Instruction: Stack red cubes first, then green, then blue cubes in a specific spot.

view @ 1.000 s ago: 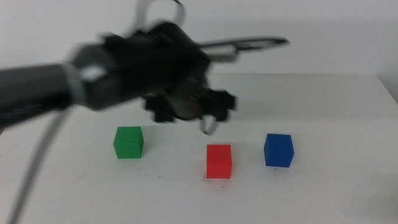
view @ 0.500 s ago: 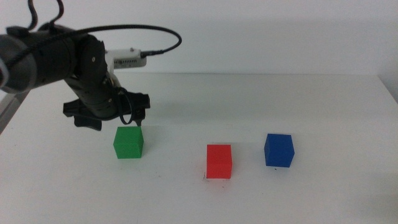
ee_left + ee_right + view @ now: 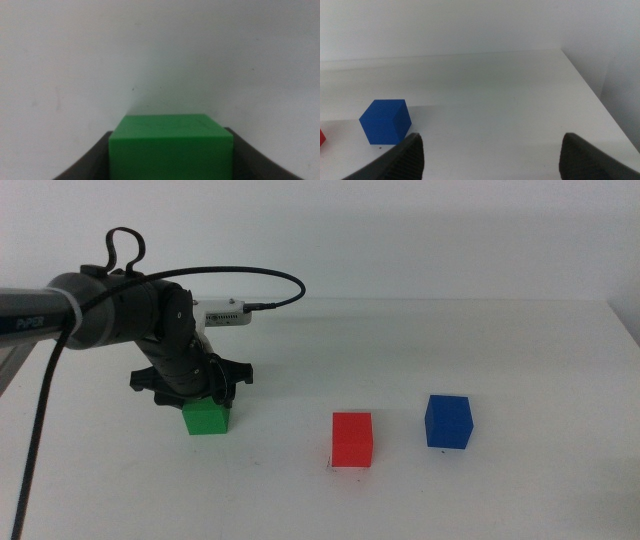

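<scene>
We saw the left hand [image 3: 205, 402] down over the green cube [image 3: 206, 418], jaws on both sides of it, hugging it on the white surface [image 3: 520, 360]. Red cube [image 3: 352, 439] and blue cube [image 3: 447, 421] sat well apart from that hand. Right hand [image 3: 490, 150] waited, jaws wide.

Bright, even, diffuse light; the white surface [image 3: 520, 480] carries only faint soft shadows. Both wrist views look soft and slightly hazy.
</scene>
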Robot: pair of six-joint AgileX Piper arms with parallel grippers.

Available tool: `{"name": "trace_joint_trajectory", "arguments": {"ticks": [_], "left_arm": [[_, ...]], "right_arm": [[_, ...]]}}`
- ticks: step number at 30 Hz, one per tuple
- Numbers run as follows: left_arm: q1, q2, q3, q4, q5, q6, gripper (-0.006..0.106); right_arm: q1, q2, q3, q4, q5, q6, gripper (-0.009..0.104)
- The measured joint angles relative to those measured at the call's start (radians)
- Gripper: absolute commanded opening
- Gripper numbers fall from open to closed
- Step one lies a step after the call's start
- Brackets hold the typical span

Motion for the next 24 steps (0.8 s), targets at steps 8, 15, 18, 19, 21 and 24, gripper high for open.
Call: {"name": "trace_joint_trajectory", "arguments": {"ticks": [8, 15, 18, 19, 21, 24], "left_arm": [[-0.113, -0.09, -0.017, -0.012, 0.062, -0.099, 0.003], [-0.394, -0.089, -0.225, 0.102, 0.228, -0.358, 0.004], [-0.449, -0.059, -0.278, 0.13, 0.24, -0.436, 0.004], [-0.458, -0.051, -0.29, 0.132, 0.242, -0.448, 0.004], [-0.465, -0.032, -0.302, 0.129, 0.242, -0.463, 0.004], [-0.465, -0.006, -0.304, 0.113, 0.242, -0.476, 0.004]], "right_arm": [[0.0, 0.0, 0.0, 0.0, 0.0, 0.0, 0.093], [0.0, 0.0, 0.0, 0.0, 0.0, 0.0, 0.093], [0.0, 0.0, 0.0, 0.0, 0.0, 0.0, 0.093], [0.0, 0.0, 0.0, 0.0, 0.0, 0.0, 0.093], [0.0, 0.0, 0.0, 0.0, 0.0, 0.0, 0.093], [0.0, 0.0, 0.0, 0.0, 0.0, 0.0, 0.093]]}}
